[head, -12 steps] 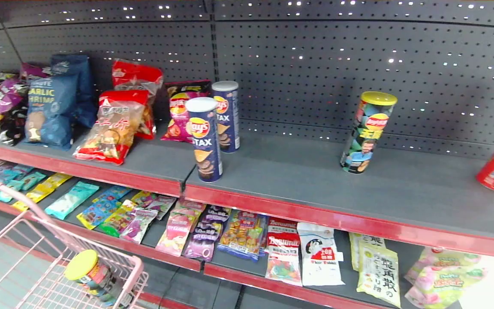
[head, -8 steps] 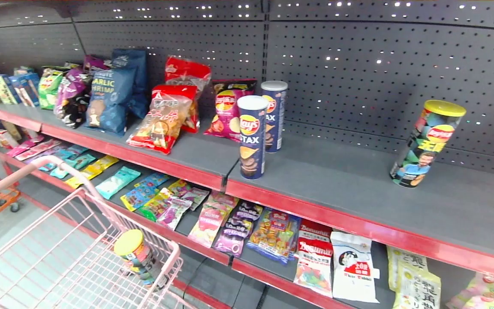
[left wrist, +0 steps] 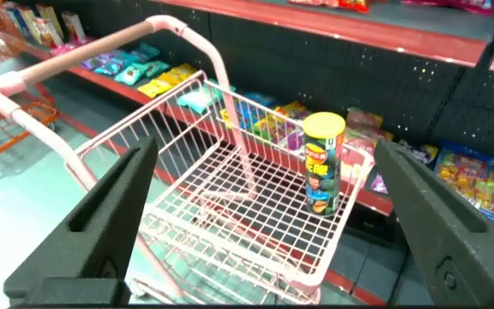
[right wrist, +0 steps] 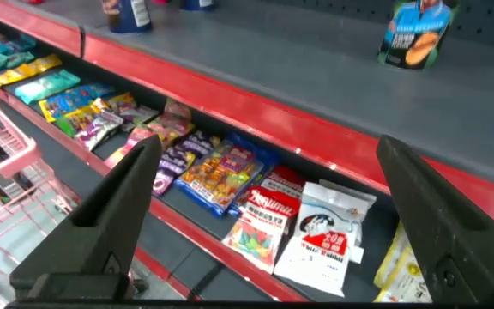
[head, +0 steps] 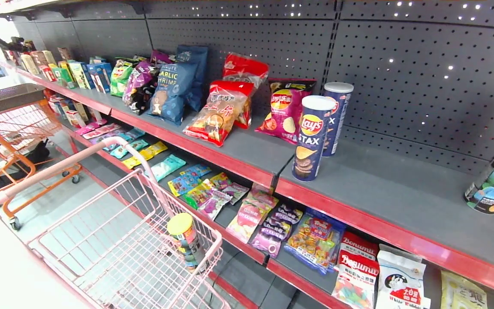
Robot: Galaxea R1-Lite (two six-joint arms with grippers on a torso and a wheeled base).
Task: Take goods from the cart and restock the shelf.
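Note:
A pink wire cart (head: 101,148) stands low on the left before the shelf. One yellow-lidded chip can (head: 185,240) stands upright in its front corner. In the left wrist view that can (left wrist: 322,163) is beyond my left gripper (left wrist: 264,249), which hangs open and empty above the cart's basket (left wrist: 197,202). On the grey upper shelf (head: 401,193) stand two blue chip cans (head: 313,137) and, at the far right, a matching yellow-lidded can (head: 493,184). My right gripper (right wrist: 268,249) is open and empty, in front of the lower shelf, with that shelf can (right wrist: 414,33) far off.
Chip bags (head: 219,116) and boxes (head: 79,73) line the upper shelf's left part. Candy packets (head: 268,219) lie on the lower shelf (right wrist: 256,215). An orange cart (head: 19,128) stands farther left in the aisle. The upper shelf has bare room between the blue cans and the yellow-lidded can.
The head camera has swung to the left, so the whole picture has shifted right and more of the pink cart and aisle shows. The goods themselves have not moved.

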